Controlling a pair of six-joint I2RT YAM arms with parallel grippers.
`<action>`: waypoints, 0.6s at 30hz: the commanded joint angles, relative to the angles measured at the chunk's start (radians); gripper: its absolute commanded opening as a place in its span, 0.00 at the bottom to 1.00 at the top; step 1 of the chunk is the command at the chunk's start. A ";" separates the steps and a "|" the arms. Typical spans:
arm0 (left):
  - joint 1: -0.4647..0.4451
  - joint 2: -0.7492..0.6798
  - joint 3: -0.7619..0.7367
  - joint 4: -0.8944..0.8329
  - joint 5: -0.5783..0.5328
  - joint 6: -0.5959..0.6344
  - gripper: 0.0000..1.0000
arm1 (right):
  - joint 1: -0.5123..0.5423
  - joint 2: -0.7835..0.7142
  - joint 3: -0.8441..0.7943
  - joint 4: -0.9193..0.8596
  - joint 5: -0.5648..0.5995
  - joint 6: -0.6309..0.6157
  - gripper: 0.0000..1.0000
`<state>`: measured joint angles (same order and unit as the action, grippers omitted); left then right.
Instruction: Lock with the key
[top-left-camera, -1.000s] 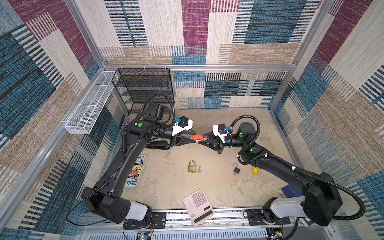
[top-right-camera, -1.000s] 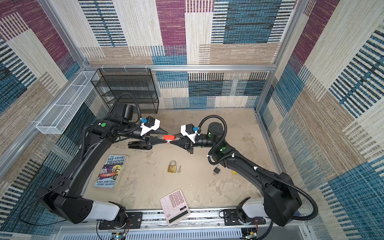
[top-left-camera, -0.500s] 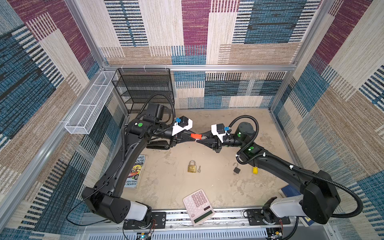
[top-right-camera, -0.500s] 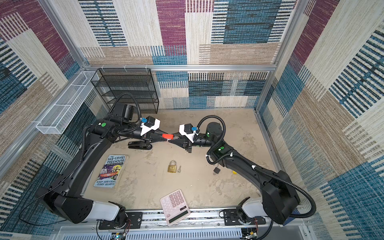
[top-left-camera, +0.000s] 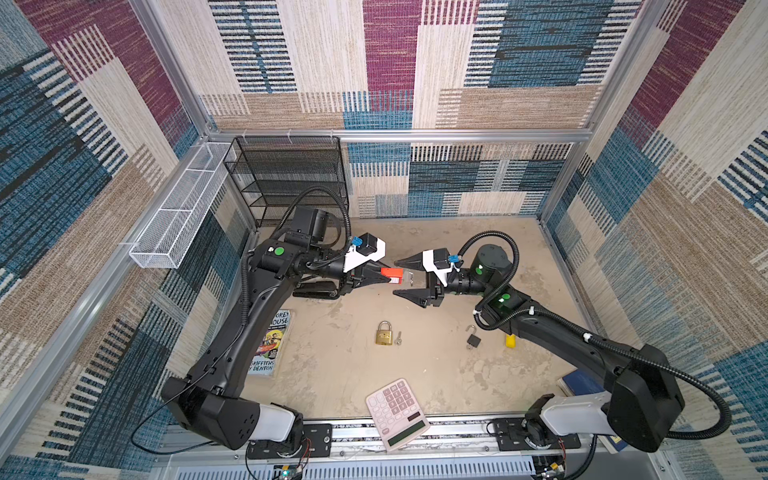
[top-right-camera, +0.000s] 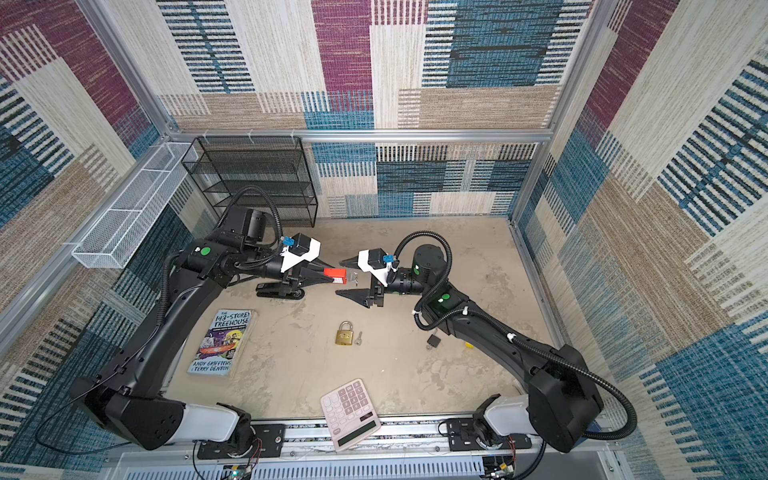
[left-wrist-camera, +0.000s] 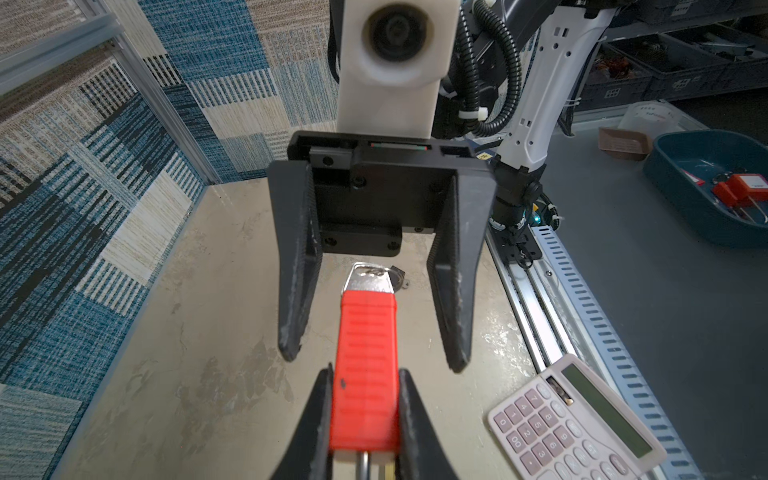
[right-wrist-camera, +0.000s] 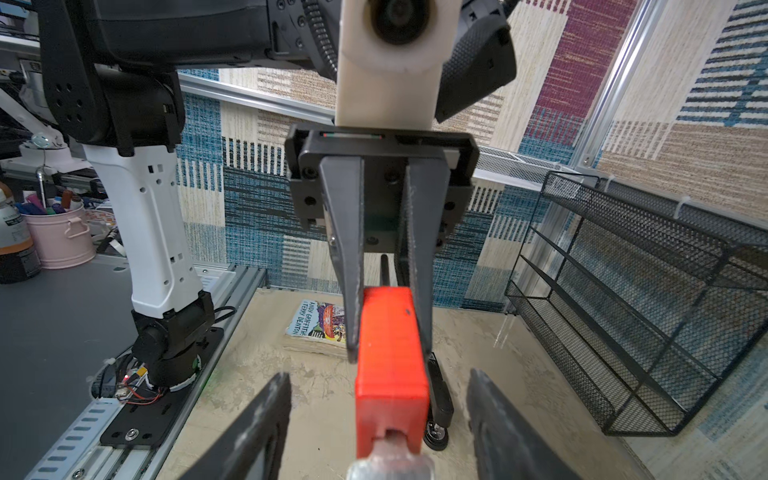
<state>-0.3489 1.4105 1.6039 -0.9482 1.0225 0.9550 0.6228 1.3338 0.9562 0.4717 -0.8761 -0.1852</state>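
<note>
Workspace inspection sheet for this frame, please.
Surface: beige tabletop, stained.
Job's things: red padlock in mid-air, silver key at its free end; brass padlock plus small key and open black padlock lying loose.
Clutter: calculator overhanging front edge; book; small yellow item.
Grippers: left gripper shut on red padlock; right gripper open, straddling silver key.
Cables: conduit loops on both arms, no snag seen.
Surroundings: black mesh rack, white wire basket, carpeted walls.

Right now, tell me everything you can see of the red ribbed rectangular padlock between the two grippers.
The red ribbed rectangular padlock looks plastic, with a dark speck on one face. It is held roughly level above the table, shackle end clamped in the left gripper. A silver key sticks from its far end, inside the open right gripper, untouched.
</note>
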 joint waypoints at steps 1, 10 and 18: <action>0.003 -0.012 -0.007 0.015 -0.009 0.021 0.00 | -0.012 -0.027 -0.016 -0.033 0.025 0.000 0.70; 0.002 -0.010 -0.006 0.017 -0.004 0.016 0.00 | -0.052 -0.099 -0.047 -0.041 0.016 0.109 0.71; 0.003 -0.014 -0.004 0.016 -0.010 0.010 0.00 | -0.054 -0.063 -0.018 -0.065 -0.013 0.114 0.58</action>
<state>-0.3485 1.4033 1.5967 -0.9470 0.9993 0.9623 0.5697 1.2606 0.9268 0.4133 -0.8658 -0.0872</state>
